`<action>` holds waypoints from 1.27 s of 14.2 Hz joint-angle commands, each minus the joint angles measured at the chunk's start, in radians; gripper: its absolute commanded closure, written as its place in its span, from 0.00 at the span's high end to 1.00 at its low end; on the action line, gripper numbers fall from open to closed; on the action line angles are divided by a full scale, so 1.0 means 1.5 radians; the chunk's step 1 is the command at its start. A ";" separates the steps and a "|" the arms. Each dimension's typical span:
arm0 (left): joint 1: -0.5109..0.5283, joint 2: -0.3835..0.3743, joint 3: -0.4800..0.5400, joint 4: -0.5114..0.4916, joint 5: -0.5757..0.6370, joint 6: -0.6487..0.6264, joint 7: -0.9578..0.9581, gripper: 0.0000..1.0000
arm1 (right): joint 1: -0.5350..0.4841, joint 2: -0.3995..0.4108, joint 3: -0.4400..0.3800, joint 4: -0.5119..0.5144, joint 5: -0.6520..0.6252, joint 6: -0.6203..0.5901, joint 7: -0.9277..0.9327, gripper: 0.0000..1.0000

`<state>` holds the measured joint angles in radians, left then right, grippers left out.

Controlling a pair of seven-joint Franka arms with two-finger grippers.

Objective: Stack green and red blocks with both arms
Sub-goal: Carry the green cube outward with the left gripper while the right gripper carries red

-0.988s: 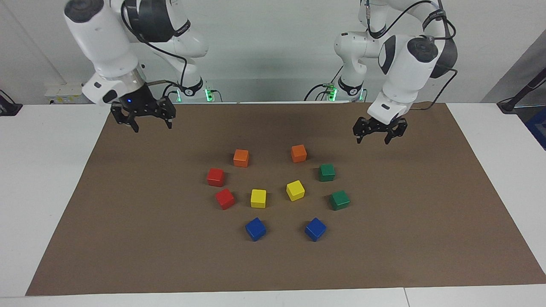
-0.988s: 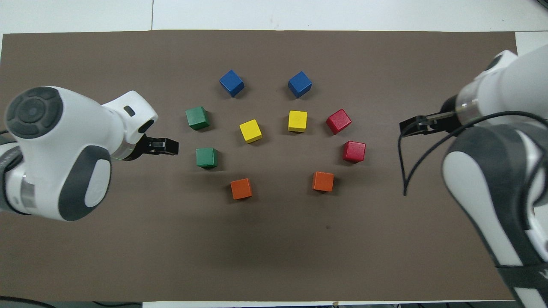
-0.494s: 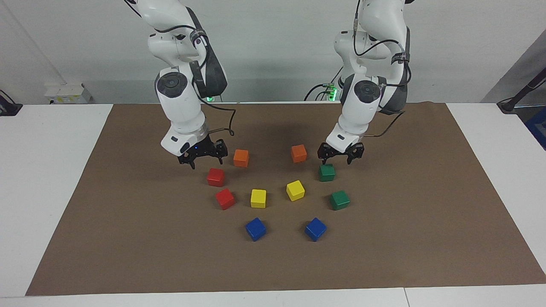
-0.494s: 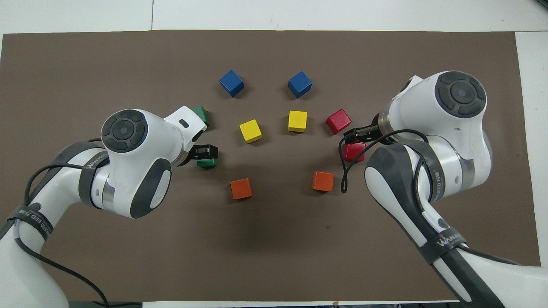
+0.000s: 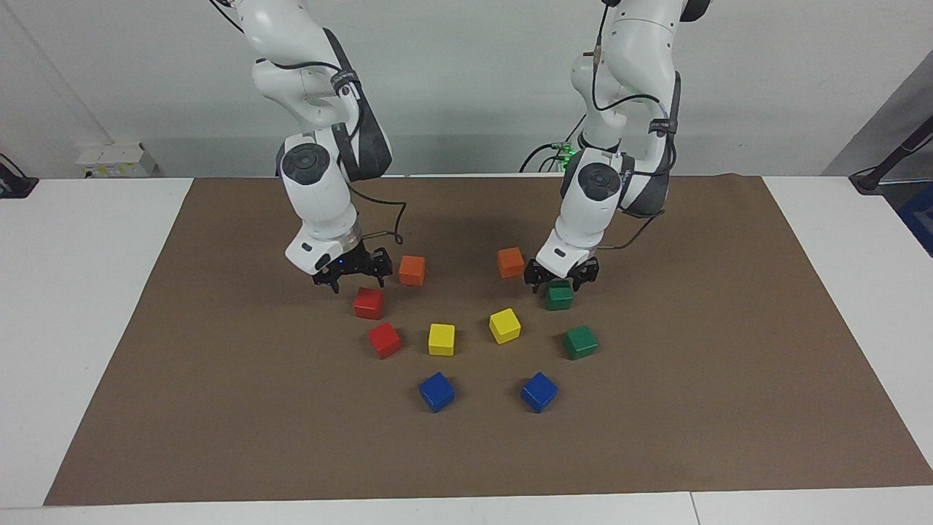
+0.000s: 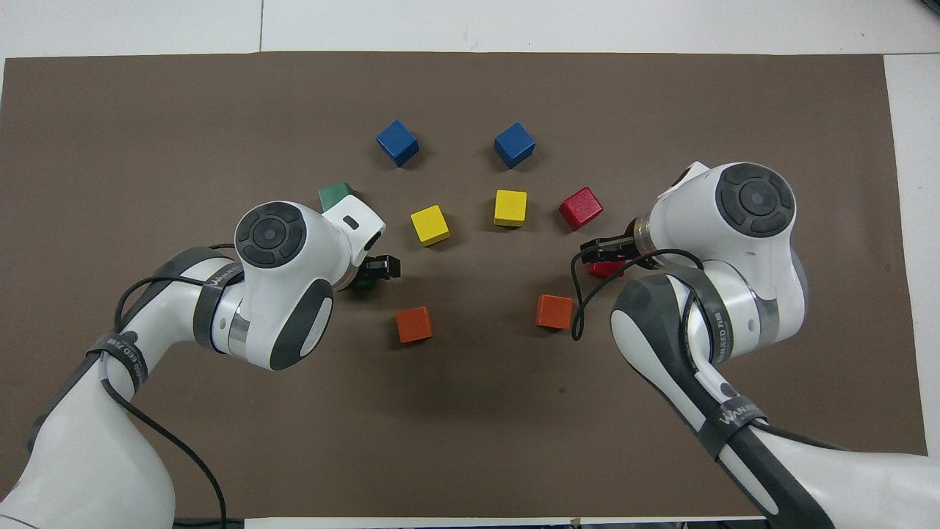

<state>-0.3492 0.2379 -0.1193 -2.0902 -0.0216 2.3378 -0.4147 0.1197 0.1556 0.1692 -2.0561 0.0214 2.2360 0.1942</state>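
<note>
Two dark green cubes [image 5: 559, 297] [image 5: 580, 342] lie toward the left arm's end of the mat, two red cubes [image 5: 369, 303] [image 5: 384, 340] toward the right arm's end. My left gripper [image 5: 560, 281] is open and low over the green cube nearer to the robots, fingertips about level with its top. My right gripper [image 5: 357, 281] is open and a little above the red cube nearer to the robots. In the overhead view the left gripper [image 6: 376, 268] hides most of that green cube [image 6: 360, 283], and the right gripper [image 6: 598, 252] covers part of that red cube [image 6: 606, 270].
Two orange cubes [image 5: 412, 270] [image 5: 510, 262] lie close beside the grippers, nearer to the robots. Two yellow cubes [image 5: 441, 339] [image 5: 504, 325] lie in the middle and two blue cubes [image 5: 436, 391] [image 5: 539, 391] farthest from the robots, on a brown mat [image 5: 219, 408].
Both arms swung in from the mat's ends and came down: the left gripper over the nearer green cube, the right gripper over the nearer red cube. No cube has moved.
</note>
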 commanded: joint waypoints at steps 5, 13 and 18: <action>-0.011 0.011 0.013 -0.007 0.007 0.018 -0.006 0.22 | 0.009 0.010 0.001 -0.035 0.003 0.028 0.054 0.98; 0.071 -0.051 0.018 0.003 0.008 -0.036 0.031 0.00 | -0.001 0.045 0.000 -0.038 0.003 0.043 0.100 0.98; 0.244 -0.089 0.018 0.001 0.008 -0.104 0.221 0.00 | -0.004 0.082 -0.002 -0.034 -0.004 0.075 0.101 0.94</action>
<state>-0.0842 0.1285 -0.0826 -2.0719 -0.0178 2.2037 -0.2128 0.1249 0.2651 0.1606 -2.1069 0.0211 2.3221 0.3267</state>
